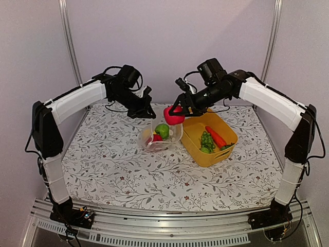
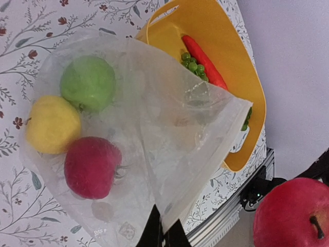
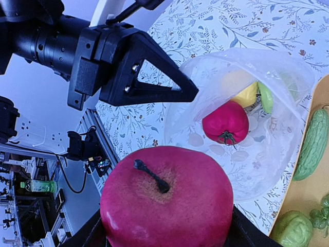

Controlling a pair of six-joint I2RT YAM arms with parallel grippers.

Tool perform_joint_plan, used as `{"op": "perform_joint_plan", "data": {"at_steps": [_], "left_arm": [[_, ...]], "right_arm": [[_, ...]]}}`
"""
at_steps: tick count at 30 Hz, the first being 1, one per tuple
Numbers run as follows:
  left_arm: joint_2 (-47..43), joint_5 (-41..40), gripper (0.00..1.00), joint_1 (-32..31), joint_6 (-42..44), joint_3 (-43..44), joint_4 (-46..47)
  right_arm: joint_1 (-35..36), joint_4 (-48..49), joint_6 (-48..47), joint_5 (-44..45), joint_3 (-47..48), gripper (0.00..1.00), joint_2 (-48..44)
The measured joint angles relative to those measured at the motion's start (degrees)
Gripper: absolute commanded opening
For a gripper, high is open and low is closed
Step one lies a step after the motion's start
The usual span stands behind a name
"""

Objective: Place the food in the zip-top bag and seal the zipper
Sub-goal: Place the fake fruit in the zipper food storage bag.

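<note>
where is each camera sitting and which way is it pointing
Top external: above and behind the arm bases, looking down on the table; both arms show.
Left wrist: on the left arm, looking down into the zip-top bag; the left gripper pinches its edge.
Right wrist: on the right arm, facing the left gripper and zip-top bag; the right gripper holds the red apple.
Both wrist views share zip-top bag, red apple, yellow tub.
</note>
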Motion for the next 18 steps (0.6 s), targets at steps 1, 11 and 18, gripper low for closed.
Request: {"op": "perform_joint_plan", "data": {"at_steps": [1,11,18], "left_arm": [[0.0,0.09,0.0,0.02,-0.11,0.0,0.0],[0.0,0.79,0.0,0.07,-0.59,0.0,0.02],[-0.02,1.29,0.0,0.07,-0.79,0.0,0.0]], "right_arm": [[0.5,0.48,0.13,-0.28,0.04,0.61,0.63],[1.88,3.65,2.64,2.84,0.04,0.62,5.97],[2.19,4.76,4.66,8.61,0.5,0.68,8.85]]}}
